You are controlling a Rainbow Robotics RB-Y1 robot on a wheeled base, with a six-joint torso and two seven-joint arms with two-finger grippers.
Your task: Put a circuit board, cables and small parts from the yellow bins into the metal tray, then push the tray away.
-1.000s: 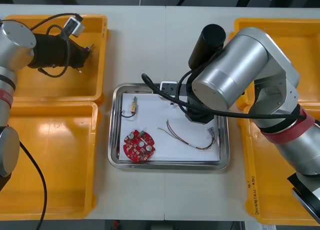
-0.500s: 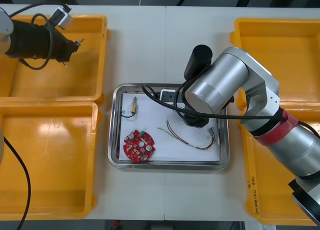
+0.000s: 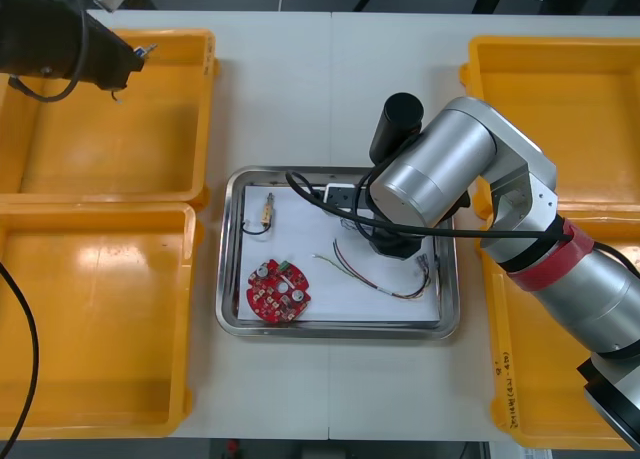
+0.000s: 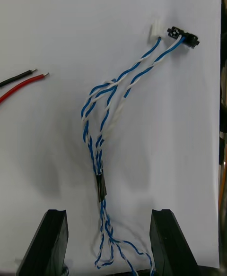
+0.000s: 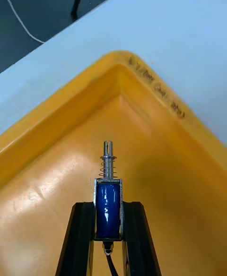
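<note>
My left gripper (image 3: 140,52) hangs over the far corner of the far left yellow bin (image 3: 120,139). It is shut on a small metal part (image 5: 108,203) with a blue body and a spring pin, above the orange bin corner (image 5: 142,129). My right gripper (image 4: 108,245) is open low over the metal tray (image 3: 228,249), and in the front view the arm hides it. The twisted blue and white cable (image 4: 111,110) lies on the tray's white floor between the fingers (image 4: 47,240). A round red circuit board (image 3: 279,290) and a red and yellow cable (image 3: 375,276) lie in the tray.
A short black cable with a small metal part (image 3: 264,216) lies in the tray's far left corner. Red and black wire ends (image 4: 23,81) lie beside the blue and white cable. The near left bin (image 3: 100,319) and the two right bins (image 3: 560,89) flank the tray.
The right gripper has opened and let the blue and white cable down in the tray. The left arm has lifted its small metal part higher.
</note>
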